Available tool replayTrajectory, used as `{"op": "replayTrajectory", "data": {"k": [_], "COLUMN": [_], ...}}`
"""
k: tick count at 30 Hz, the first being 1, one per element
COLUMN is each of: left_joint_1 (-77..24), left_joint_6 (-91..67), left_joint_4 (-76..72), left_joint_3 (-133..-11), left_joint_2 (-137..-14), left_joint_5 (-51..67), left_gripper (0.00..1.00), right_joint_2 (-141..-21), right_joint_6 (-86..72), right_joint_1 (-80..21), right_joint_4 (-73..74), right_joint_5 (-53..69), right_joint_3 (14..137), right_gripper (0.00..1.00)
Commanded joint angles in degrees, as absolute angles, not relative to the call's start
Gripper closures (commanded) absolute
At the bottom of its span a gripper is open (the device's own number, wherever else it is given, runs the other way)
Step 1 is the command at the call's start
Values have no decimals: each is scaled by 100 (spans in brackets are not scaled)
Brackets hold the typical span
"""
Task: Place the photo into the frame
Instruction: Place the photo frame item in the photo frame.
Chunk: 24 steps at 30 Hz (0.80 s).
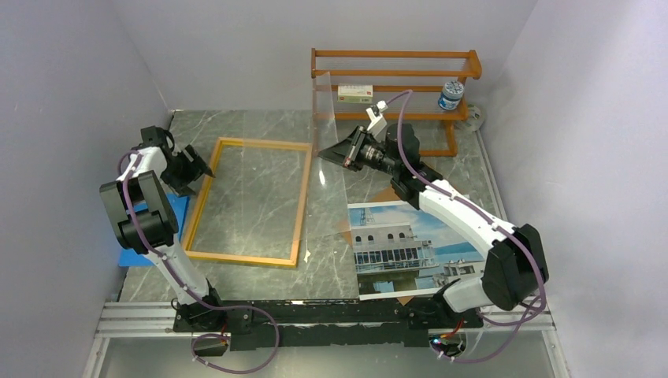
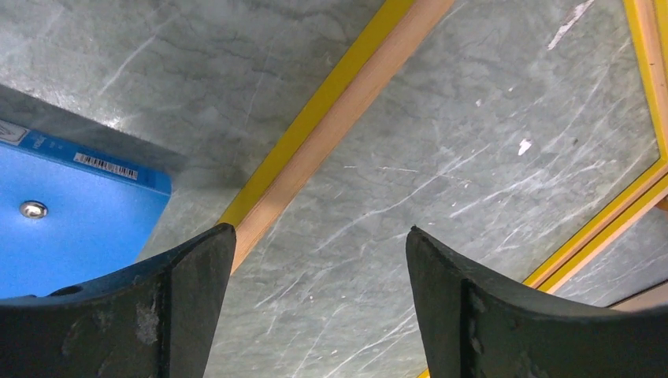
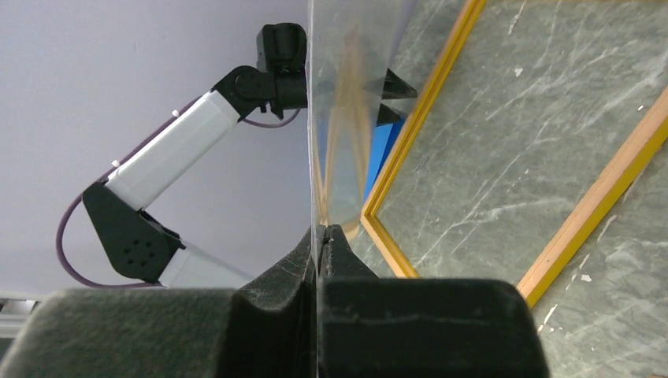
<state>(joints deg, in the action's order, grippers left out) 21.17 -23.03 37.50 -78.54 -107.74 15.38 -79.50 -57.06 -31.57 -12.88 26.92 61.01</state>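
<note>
Here, pale walls enclose a grey marble table bearing the frame.

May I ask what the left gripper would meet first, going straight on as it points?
Probably the grey marble tabletop inside the thin rectangular yellow frame; the left gripper points down just beside its rail.

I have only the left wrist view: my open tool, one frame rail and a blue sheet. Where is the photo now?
Observer: The photo lies face up on a brown board, right of the frame, not inside it.
Operator: What does the right tool do?
Observer: The right tool is shut on a clear sheet and holds it upright.
Operator: Where is that sheet?
Observer: Near the frame's far right corner.
</note>
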Motion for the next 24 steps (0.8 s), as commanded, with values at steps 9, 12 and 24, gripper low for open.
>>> {"op": "replayTrajectory", "data": {"k": [9, 12, 24], "left_joint_1": [2113, 2115, 2112], "left_joint_6": [-2728, -2812, -3126], "left_joint_4": [3754, 3776, 3757], "left_joint_3": [-7332, -7145, -5911], "left_joint_2": [-11052, -10940, -10084], "left_joint_5": [934, 1193, 2002], "left_gripper": [41, 52, 65], "right_joint_2": [-8611, -8701, -9051], "right_joint_6": [-5915, -5951, -6477], "right_joint_1": [-3474, -3496, -3575], "right_joint_4": [-1654, -1628, -2000], "right_joint_5": [2508, 2491, 2592], "right_joint_3": [6921, 6928, 6505], "right_gripper": [100, 100, 100]}}
